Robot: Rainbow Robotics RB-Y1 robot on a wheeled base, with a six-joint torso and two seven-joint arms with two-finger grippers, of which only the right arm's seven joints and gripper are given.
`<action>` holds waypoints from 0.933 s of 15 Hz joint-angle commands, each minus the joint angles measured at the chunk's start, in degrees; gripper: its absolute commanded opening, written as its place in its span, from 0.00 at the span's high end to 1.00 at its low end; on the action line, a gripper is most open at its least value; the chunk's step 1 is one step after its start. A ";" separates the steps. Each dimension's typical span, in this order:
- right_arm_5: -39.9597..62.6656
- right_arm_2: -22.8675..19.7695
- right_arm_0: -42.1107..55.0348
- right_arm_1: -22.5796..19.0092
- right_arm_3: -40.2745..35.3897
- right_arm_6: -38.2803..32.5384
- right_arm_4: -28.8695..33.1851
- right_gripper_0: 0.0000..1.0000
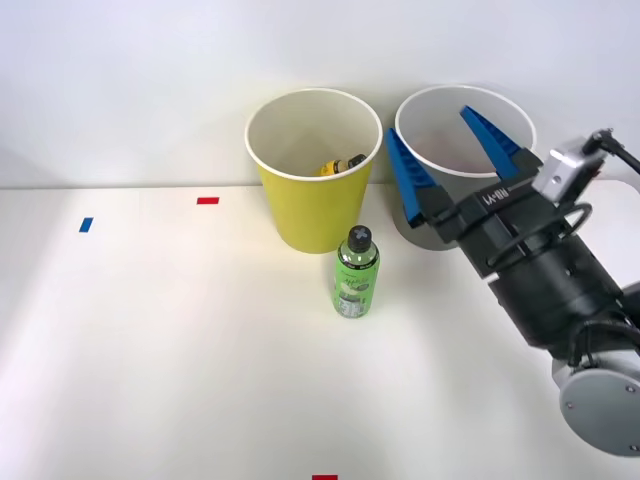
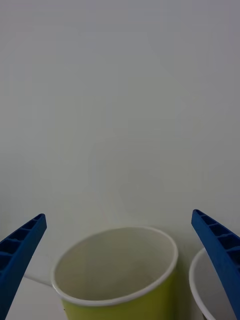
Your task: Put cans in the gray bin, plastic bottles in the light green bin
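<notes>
The light green bin (image 1: pixel 310 210) stands at the back of the table, with a yellow plastic bottle (image 1: pixel 340 167) lying inside it. Just to its right is the gray bin (image 1: pixel 450 89), partly covered by my arm. A green plastic bottle (image 1: pixel 356 272) with a black cap stands upright in front of the light green bin. My right gripper (image 1: pixel 428 126) hangs open and holds nothing, above the gray bin's near side. In the right wrist view the gripper (image 2: pixel 119 215) frames the light green bin (image 2: pixel 115 300), and the gray bin's rim (image 2: pixel 192 287) shows beside it. Cans are out of view.
The white table (image 1: pixel 180 340) carries small tape marks: a red one (image 1: pixel 207 200), a blue one (image 1: pixel 86 225) and a red one (image 1: pixel 325 477) at the front edge. A plain white wall rises behind the bins.
</notes>
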 commanded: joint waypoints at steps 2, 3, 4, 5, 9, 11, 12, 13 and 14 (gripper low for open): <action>-0.90 -4.80 8.82 0.14 -0.77 0.17 1.14 0.00; -0.90 -5.59 10.75 0.23 -0.86 0.26 1.58 0.00; -0.90 -6.82 12.86 0.49 -0.77 0.26 3.25 0.00; -0.90 -8.05 14.79 0.67 -0.77 0.35 4.31 0.00; -0.90 -10.69 22.00 0.93 -0.68 0.88 4.75 0.00; -0.81 -11.74 23.76 1.55 -0.77 1.05 7.03 0.00; -0.81 -11.92 24.38 2.52 -0.77 1.05 8.18 0.00; -0.81 -11.92 24.46 3.66 -0.68 1.05 9.14 0.00; -0.72 -11.92 24.55 4.63 -0.68 1.14 10.46 0.00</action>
